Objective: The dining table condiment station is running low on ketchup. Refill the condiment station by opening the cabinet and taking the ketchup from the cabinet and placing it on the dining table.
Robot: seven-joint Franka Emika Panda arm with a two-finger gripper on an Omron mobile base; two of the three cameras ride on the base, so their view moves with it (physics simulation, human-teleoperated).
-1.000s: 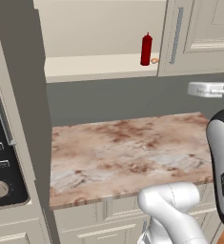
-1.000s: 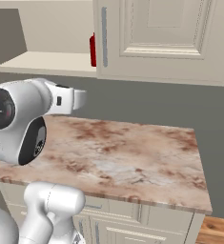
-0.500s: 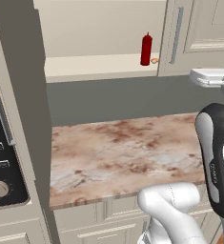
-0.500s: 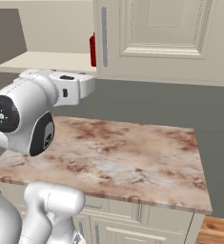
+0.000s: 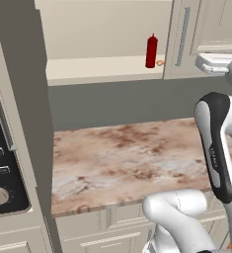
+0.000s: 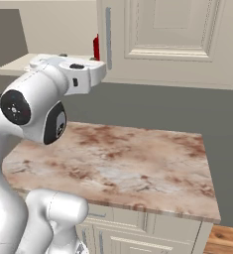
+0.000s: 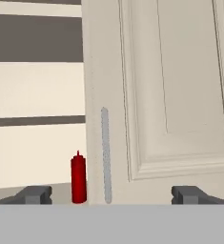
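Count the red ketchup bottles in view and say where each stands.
1. The ketchup stands upright on the open cabinet shelf, right beside the closed door's silver handle. More could be hidden behind that closed door.

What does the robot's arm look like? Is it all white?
Mostly. The arm is smooth, rounded white shells with dark joint bands, plus a round dark cap with small white dots on one joint. Its tool ends in two small, blocky dark grey fingertips. No loose cables show.
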